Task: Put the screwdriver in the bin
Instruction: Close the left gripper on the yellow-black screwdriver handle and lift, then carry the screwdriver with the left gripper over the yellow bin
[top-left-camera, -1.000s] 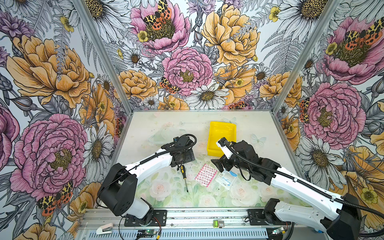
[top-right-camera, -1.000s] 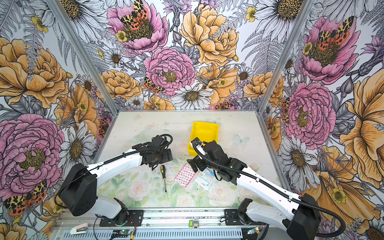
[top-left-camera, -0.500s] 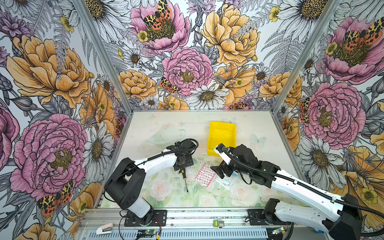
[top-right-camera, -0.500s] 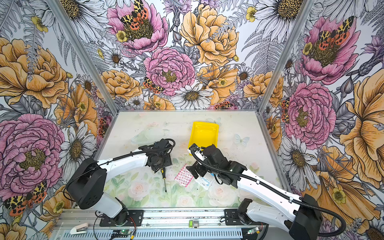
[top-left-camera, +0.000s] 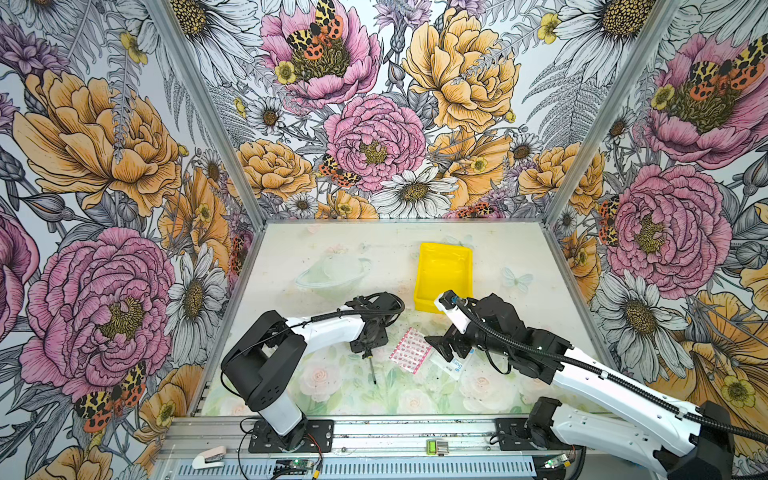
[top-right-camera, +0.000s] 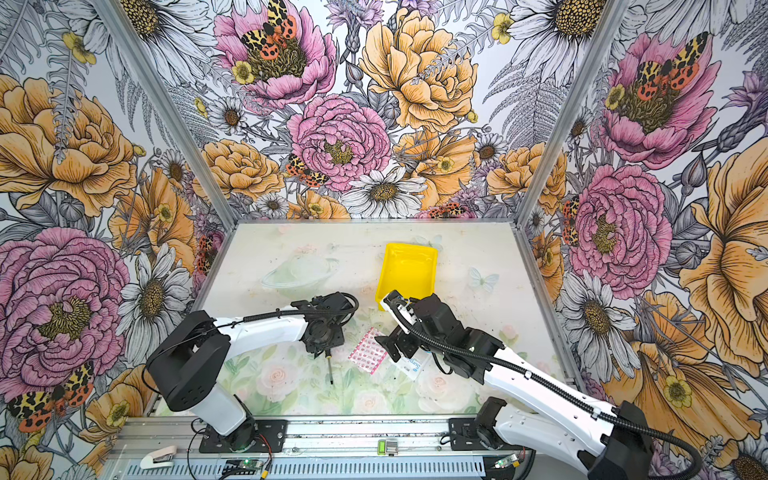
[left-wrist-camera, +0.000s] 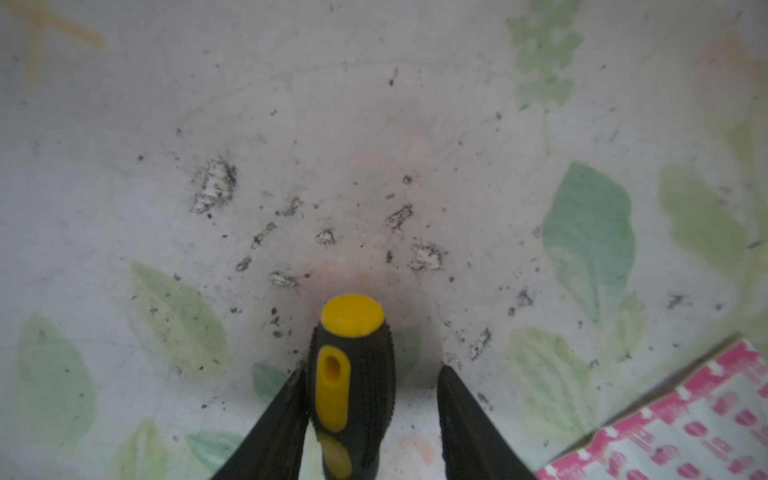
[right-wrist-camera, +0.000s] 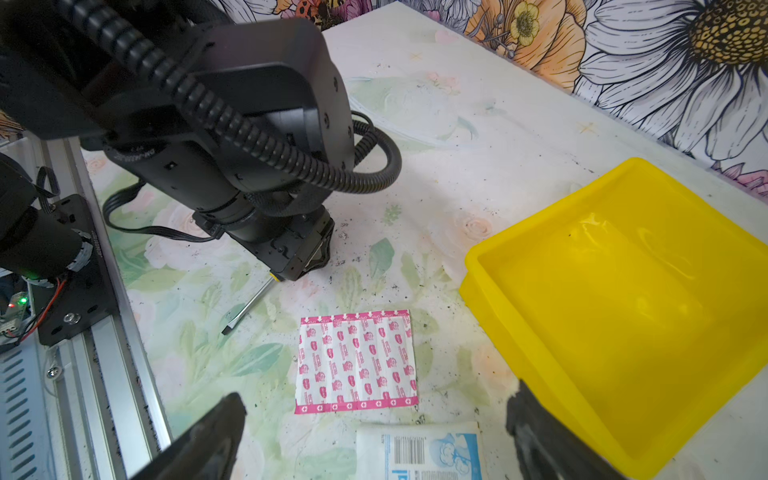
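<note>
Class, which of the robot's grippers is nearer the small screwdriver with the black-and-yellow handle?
Left. The left gripper straddles the handle of the screwdriver; the right gripper is apart from it, beyond the pink-printed flat packet.

Tally on the tabletop: four loose items and two machines, six pieces in all.

Lying on the surface are one black-and-yellow screwdriver (left-wrist-camera: 365, 374), one yellow bin (top-left-camera: 442, 274) and two flat packets, namely one pink-printed packet (top-left-camera: 409, 350) and one white-and-blue packet (top-left-camera: 451, 365). Two white-and-black robot arms are also counted in both top views, the left arm (top-left-camera: 328, 328) and the right arm (top-left-camera: 582, 370). There is only one tool and one container, while the packets and arms come in pairs.
</note>
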